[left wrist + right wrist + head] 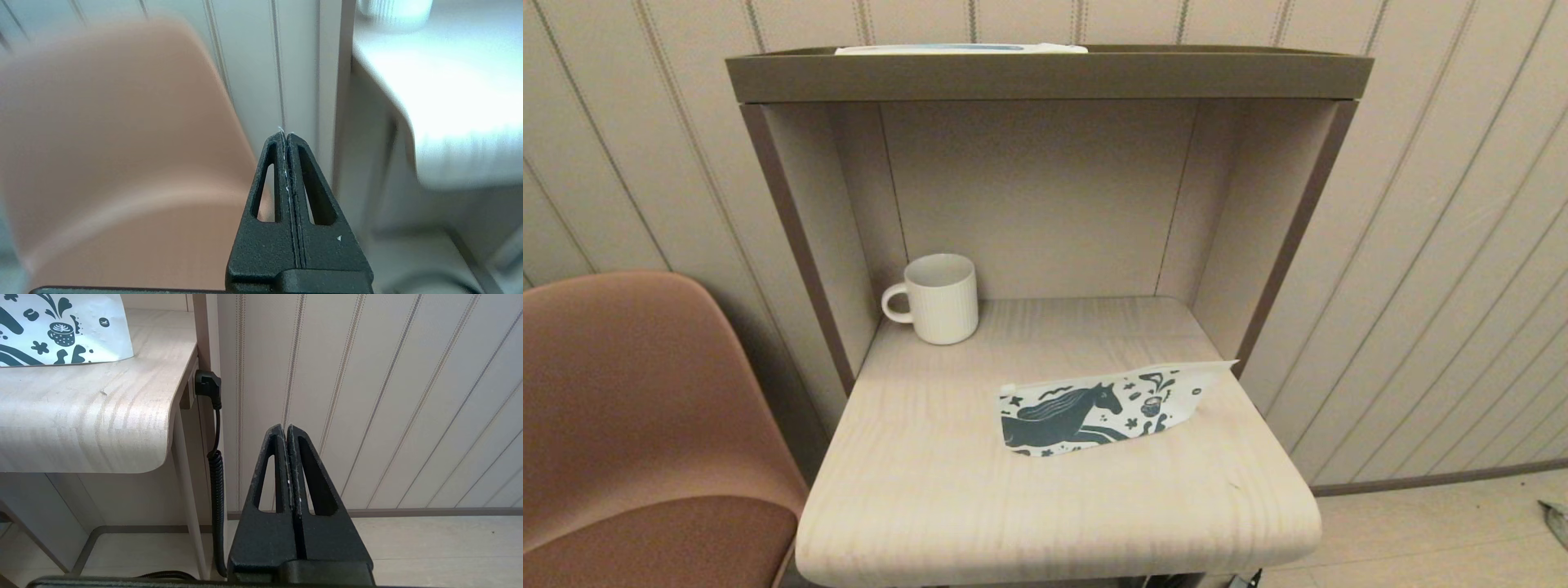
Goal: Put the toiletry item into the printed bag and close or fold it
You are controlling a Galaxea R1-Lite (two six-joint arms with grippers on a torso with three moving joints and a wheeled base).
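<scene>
Both claws are sitting pressed together and empty, hanging low off the tabletop's (947, 490) sides: the left claw (286, 132) beside the brown chair (102, 143), the right claw (286, 428) facing the striped wall, likely parked.

The printed bag (1107, 408) is lying flat, near and right of the mug (939, 298). The toiletry item is showing nowhere, perhaps already inside.

Only the right wrist view is showing the coiled cable (216, 473) under the tabletop; only the head view is showing the whole bag.

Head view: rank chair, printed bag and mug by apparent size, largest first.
1. Chair, by far the largest, though cropped by the frame and nearer the camera.
2. Printed bag, lying flat on the wooden desktop.
3. Mug, smallest; it stands farther back, which shrinks it somewhat.
</scene>
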